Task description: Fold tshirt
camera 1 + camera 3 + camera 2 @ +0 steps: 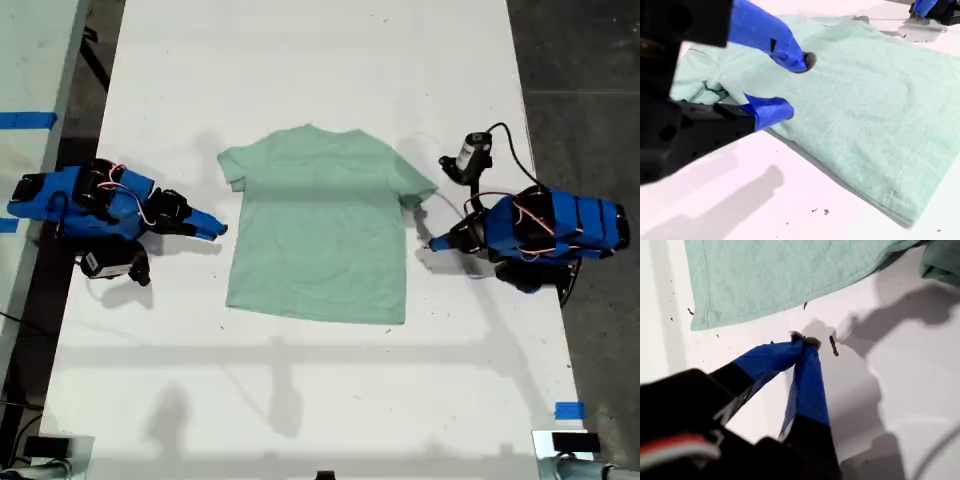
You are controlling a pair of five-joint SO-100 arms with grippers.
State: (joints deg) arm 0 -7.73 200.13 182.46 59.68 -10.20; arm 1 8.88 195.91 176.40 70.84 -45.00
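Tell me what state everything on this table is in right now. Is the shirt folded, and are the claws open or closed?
tshirt: spread flat on the white table, not folded yet, held by neither gripper.
my first gripper: shut, tips together over bare table beside the shirt, holding nothing.
my second gripper: open, at the shirt's side edge near a sleeve, gripping nothing.

In the exterior view, the tshirt [320, 230] lies flat on the table [300, 60]. My second gripper [215, 228] is at its 9 o'clock edge, my first gripper [432, 243] just beside it at 3 o'clock.
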